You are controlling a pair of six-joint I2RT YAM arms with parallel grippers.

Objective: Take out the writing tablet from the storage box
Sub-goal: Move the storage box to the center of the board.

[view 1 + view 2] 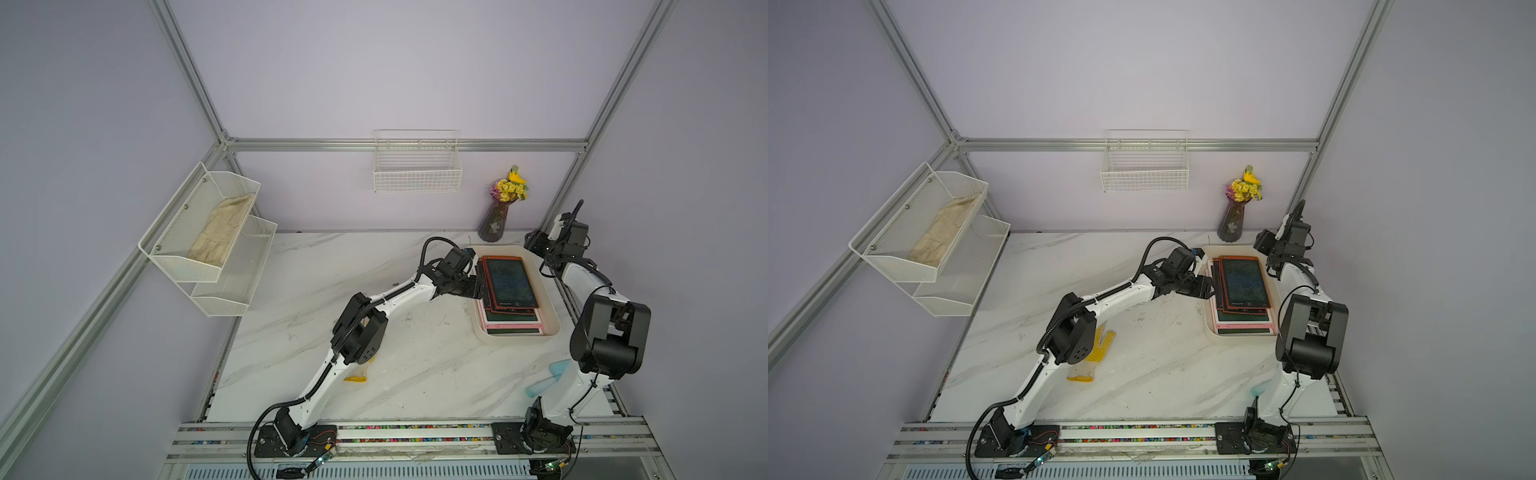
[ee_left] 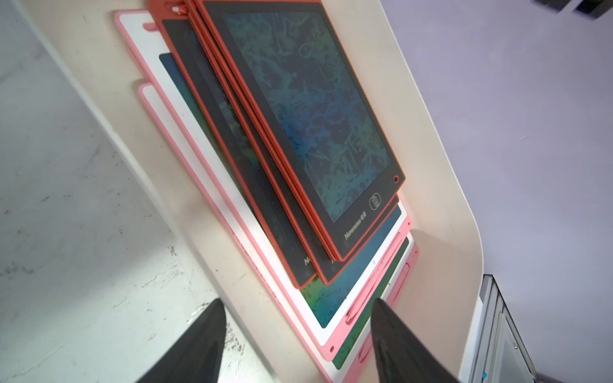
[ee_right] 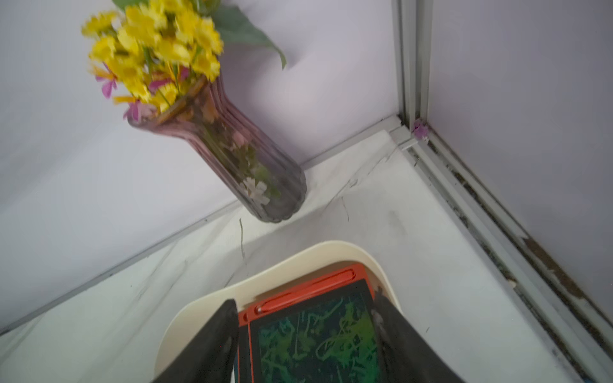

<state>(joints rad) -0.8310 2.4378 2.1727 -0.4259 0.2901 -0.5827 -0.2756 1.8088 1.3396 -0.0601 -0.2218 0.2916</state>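
Observation:
The storage box (image 1: 519, 338), a shallow cream tray, sits at the table's right back. It holds a fanned stack of writing tablets: red-framed ones on top (image 1: 509, 282) and pink ones beneath (image 1: 515, 326). My left gripper (image 1: 478, 286) is open at the box's left wall. In the left wrist view its fingertips (image 2: 219, 308) straddle the rim and a corner of the pink tablets (image 2: 331, 298) without gripping. My right gripper (image 1: 535, 245) hovers open over the far end. In the right wrist view, it (image 3: 304, 300) stands with a finger either side of the top red tablet (image 3: 315, 338).
A purple glass vase of yellow flowers (image 1: 496, 220) stands just behind the box. A yellow glove (image 1: 1096, 353) lies under the left arm, and a pale blue object (image 1: 548, 376) by the right arm. A wire basket (image 1: 417, 166) and a mesh shelf (image 1: 208, 245) hang on the walls.

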